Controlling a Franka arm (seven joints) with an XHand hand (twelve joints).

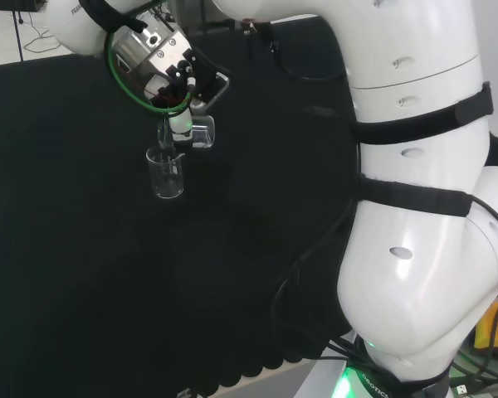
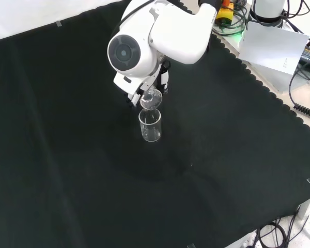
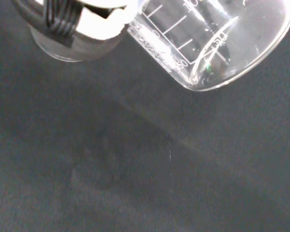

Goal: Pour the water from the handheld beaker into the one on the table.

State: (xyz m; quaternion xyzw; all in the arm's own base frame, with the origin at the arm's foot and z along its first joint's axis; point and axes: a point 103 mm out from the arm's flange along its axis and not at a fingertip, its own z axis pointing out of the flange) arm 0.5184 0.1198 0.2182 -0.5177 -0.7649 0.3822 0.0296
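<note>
Toward the cloth's far edge in the front view | my hand grips the tilted handheld beaker, its lip over the upright table beaker | I judge pouring under way; emptying and righting it remain.

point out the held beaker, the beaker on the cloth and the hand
held beaker [image 3: 217,43], wrist view, on its marked glass wall
standing beaker [image 2: 150,126], front view, on its side wall
hand [image 1: 180,123], head view, on a finger by the held beaker
</note>
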